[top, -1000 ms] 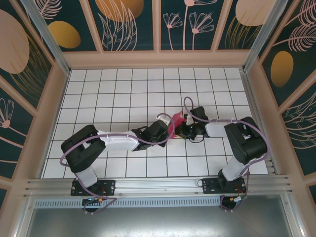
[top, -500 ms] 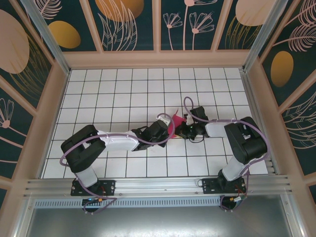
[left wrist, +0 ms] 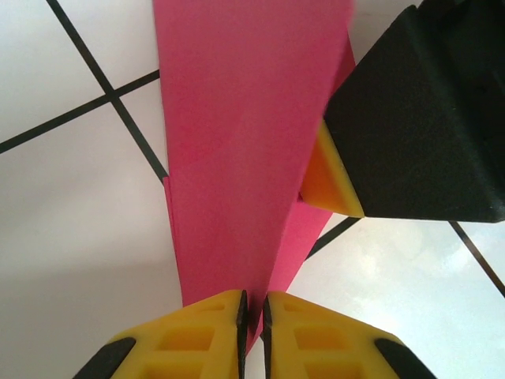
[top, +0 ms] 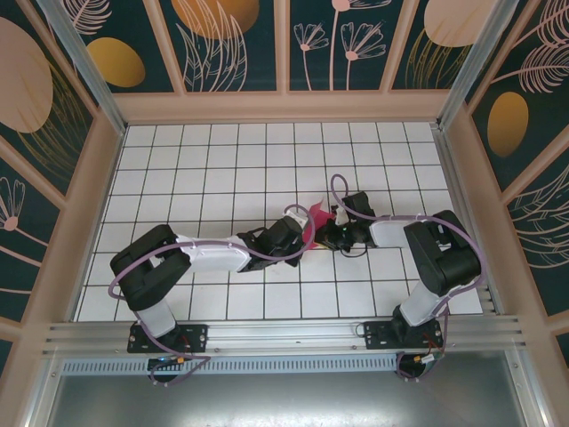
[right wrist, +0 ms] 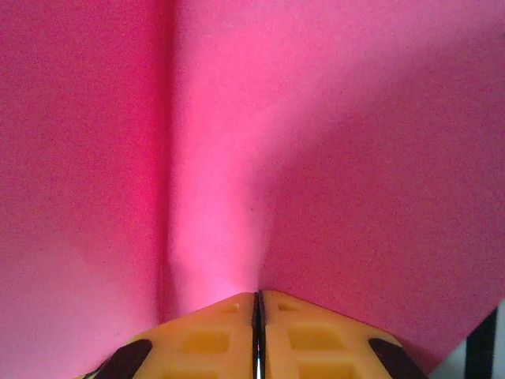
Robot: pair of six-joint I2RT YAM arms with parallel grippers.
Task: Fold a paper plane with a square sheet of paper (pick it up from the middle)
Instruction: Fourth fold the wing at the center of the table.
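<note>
Left gripper (left wrist: 252,306) is clamped on the narrow tip of the pink paper (left wrist: 237,134), held over the table's (top: 178,169) middle, with its long axis running straight away from the fingers. Right gripper (right wrist: 257,298) is pinched on the paper's right edge, just as close.

This looks like a robot lab, not a home. A left arm (top: 209,252) and a right arm (top: 440,253) are bolted to a metal rail (top: 284,331) at the near edge of a white table (top: 178,169) with black grid lines. Walls (top: 231,44) painted with leaves and flowers shut in the left, right and far sides, held by metal posts (top: 78,58).
</note>
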